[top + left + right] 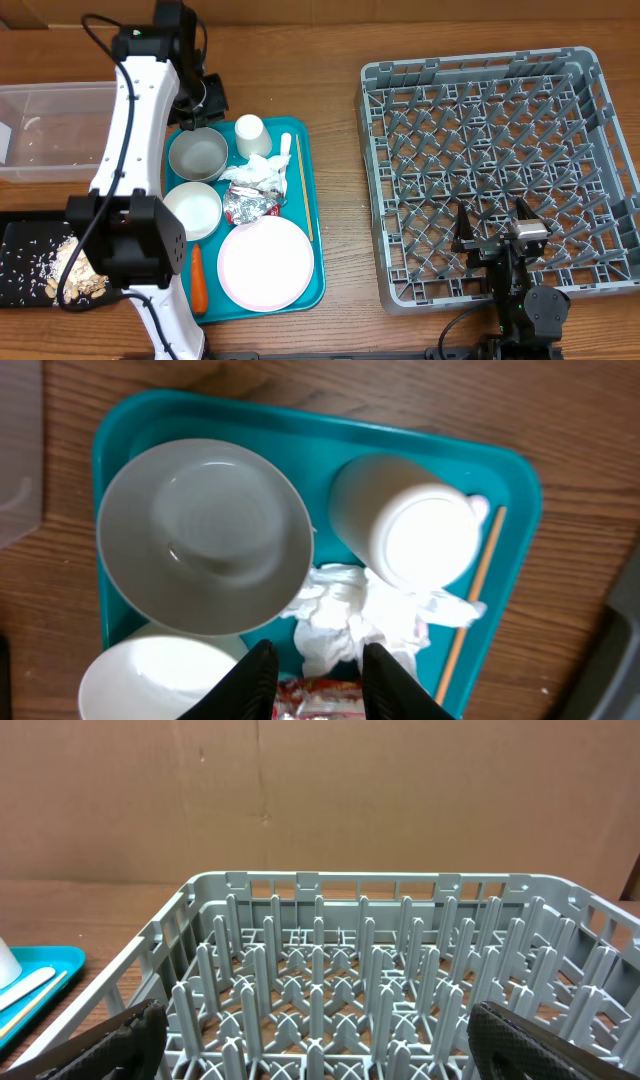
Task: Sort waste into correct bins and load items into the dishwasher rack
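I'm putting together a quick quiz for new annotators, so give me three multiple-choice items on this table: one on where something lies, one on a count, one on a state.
1. Where does the crumpled napkin lie?
A. On the teal tray, between the cup and the foil wrapper
B. In the clear tub
C. In the black tray

2. How many bowls sit on the teal tray?
A. One
B. Two
C. Four

3. How is the right gripper?
A. Shut on the plate
B. Shut on a bowl
C. Open, holding nothing

Answers:
1 A: the overhead view shows it on the tray between those two.
2 B: one is next to the cup and another next to the foil wrapper.
3 C: its fingers stand wide apart over the dishwasher rack.
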`<act>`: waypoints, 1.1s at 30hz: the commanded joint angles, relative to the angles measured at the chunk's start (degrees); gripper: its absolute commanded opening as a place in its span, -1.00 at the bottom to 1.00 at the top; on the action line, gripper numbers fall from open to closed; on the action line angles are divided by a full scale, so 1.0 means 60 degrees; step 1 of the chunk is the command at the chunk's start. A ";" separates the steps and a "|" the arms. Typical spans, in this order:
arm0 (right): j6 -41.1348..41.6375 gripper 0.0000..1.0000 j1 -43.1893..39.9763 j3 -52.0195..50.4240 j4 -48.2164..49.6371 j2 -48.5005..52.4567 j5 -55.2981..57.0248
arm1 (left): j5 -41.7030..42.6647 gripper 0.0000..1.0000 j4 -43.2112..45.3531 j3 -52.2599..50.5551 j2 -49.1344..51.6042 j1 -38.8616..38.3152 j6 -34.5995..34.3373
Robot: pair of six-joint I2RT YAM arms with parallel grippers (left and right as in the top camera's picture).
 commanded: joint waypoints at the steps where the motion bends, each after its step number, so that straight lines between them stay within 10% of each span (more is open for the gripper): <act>1: 0.0000 1.00 -0.0055 -0.0102 0.0051 -0.0095 -0.0055 | 0.0262 -0.33 -0.0397 0.0517 -0.1053 -0.0069 -0.0066; 18: 0.0000 1.00 -0.0055 -0.0098 0.0051 -0.0095 -0.0055 | 0.1013 -0.02 -0.2291 0.0514 -0.3526 -0.0408 0.0302; 28: 0.0000 1.00 -0.0055 -0.0098 0.0051 -0.0095 -0.0055 | 0.0896 0.11 -0.2845 0.0375 -0.3577 -0.3049 0.0055; 33: 0.0000 1.00 -0.0055 -0.0102 0.0051 -0.0095 -0.0055 | -0.0117 0.90 -0.2845 0.0353 -0.3574 -0.4976 -0.0750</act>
